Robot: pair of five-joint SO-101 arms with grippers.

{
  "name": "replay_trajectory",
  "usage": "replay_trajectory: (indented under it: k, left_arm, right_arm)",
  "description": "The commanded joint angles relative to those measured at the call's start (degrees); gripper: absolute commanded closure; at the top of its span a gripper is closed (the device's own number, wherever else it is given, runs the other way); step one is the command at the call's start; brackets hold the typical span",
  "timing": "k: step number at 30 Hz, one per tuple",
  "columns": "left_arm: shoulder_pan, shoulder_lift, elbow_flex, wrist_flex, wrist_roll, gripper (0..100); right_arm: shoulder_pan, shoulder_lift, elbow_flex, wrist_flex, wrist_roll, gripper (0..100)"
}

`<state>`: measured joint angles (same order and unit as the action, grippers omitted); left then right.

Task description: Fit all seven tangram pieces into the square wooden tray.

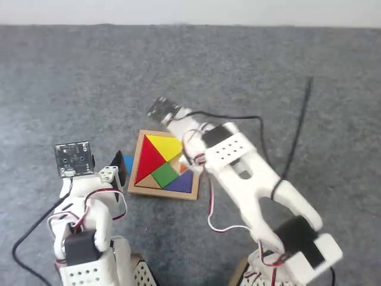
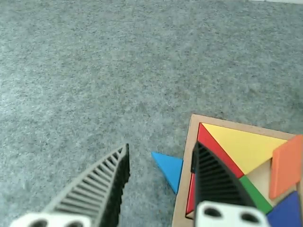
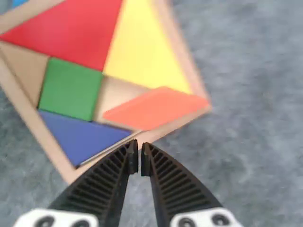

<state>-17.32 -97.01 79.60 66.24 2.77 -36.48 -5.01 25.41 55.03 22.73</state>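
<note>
Grey carpet-like felt (image 1: 89, 77) covers the table, with a pale wall strip (image 1: 190, 12) beyond it.

1. A grey carpet (image 1: 89, 77) with a short, speckled pile covers the whole table surface.
2. A pale white band (image 1: 190, 12) runs straight along the far edge of the grey carpet, from one side to the other.
3. The grey carpet lies flat, without folds.
</note>
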Motion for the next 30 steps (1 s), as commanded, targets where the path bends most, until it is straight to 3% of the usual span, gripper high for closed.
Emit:
replay_trajectory:
  k: [1, 4, 7, 18, 24, 30]
  left_arm:
    - [-0.1, -0.5, -0.6, -0.1, 0.0, 79]
    - [-0.4, -0.5, 0.3, -1.3, 1.7, 79]
    - [-0.5, -0.5, 0.7, -1.9, 2.5, 79]
    - [-0.2, -0.5, 0.8, -1.8, 2.7, 79]
    - [-0.2, -0.5, 1.4, -2.0, 2.7, 79]
    - [-0.2, -0.5, 1.5, -2.0, 2.7, 79]
  right_arm:
    - [-0.5, -2.5, 1.5, -10.5, -3.2, 99.1]
    - [-2.9, 2.4, 5.9, -24.0, -7.9, 99.1]
    - [-4.2, 7.3, 6.1, -27.1, -7.6, 99.1]
    - [-1.2, 10.4, 3.5, -14.3, -6.9, 99.1]
    - [-5.9, 7.8, 3.4, -11.7, -1.9, 99.1]
    - [0.8, -1.5, 5.3, -11.6, -2.2, 99.1]
